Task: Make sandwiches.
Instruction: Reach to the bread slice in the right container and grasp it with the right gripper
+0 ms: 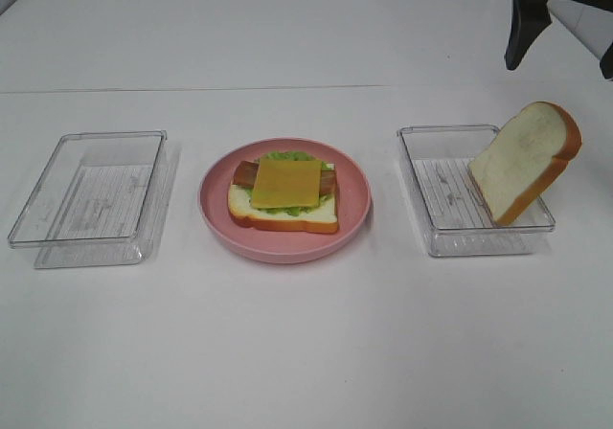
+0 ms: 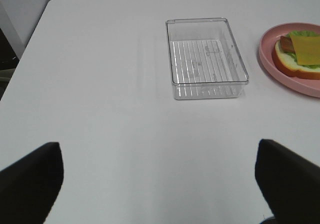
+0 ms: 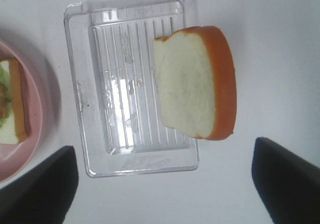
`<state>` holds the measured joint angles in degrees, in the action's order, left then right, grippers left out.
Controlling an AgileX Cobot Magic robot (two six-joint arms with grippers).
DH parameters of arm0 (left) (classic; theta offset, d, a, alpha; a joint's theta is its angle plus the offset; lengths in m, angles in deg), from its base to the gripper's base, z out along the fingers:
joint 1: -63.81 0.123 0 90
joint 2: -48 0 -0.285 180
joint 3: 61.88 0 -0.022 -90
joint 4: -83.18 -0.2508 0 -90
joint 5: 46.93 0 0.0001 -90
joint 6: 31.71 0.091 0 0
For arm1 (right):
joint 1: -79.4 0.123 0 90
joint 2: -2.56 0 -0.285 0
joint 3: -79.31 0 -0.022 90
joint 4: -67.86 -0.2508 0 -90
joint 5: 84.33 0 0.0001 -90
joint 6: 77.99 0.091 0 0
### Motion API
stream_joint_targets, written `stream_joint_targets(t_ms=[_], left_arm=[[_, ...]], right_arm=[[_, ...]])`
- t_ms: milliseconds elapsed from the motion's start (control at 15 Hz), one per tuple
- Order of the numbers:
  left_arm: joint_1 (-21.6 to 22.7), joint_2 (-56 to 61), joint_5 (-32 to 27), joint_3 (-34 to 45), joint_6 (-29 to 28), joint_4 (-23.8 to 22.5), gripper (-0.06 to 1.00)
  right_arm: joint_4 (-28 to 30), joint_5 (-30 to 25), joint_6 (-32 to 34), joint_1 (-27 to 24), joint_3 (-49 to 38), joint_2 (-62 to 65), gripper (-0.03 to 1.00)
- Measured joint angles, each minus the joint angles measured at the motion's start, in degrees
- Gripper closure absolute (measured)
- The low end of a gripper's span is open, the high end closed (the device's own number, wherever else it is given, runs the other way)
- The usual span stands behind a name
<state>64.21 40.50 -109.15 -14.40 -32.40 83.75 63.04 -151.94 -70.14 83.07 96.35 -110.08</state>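
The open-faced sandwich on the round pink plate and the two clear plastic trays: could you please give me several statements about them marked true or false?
1. A yellow cheese square tops the stack on the round pink plate. True.
2. The left clear plastic tray holds lettuce. False: nothing shows in it.
3. A white bread slice with orange-brown crust leans tilted in the right clear plastic tray. True.
4. The right hand grips that slice. False: open, apart from it.
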Motion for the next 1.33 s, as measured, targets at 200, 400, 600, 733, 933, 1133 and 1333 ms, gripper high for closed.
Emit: stream_joint_targets(t_ms=[200,400,600,733,933,1133,1333], left_arm=[[0.0,0.0,0.0,0.0,0.0,0.0,-0.02],[0.0,0.0,0.0,0.0,0.0,0.0,-0.02],[0.0,0.0,0.0,0.0,0.0,0.0,-0.02],[0.0,0.0,0.0,0.0,0.0,0.0,-0.02],[0.0,0.0,0.0,0.0,0.0,0.0,-0.02],[0.0,0.0,0.0,0.0,0.0,0.0,-0.02],[0.0,0.0,0.0,0.0,0.0,0.0,-0.02]], right_arm=[[-3.61,-1.6,-3.78,-4.76,3.67,-5.5,0.06],[-4.18,-1.78,-5.56,-7.79,6.65,-11.97,0.06],[-5.04,-2.12,-7.28,-8.48,7.73,-16.39,0.06],[-6.53,-2.18,-8.59,-8.48,7.73,-19.25,0.07],[-7.1,-2.18,-9.05,-8.48,7.73,-22.06,0.12],[-7.62,-2.18,-10.14,-8.48,7.73,-22.17,0.39],[-9.45,-2.29,-10.77,-8.14,7.79,-22.17,0.73]])
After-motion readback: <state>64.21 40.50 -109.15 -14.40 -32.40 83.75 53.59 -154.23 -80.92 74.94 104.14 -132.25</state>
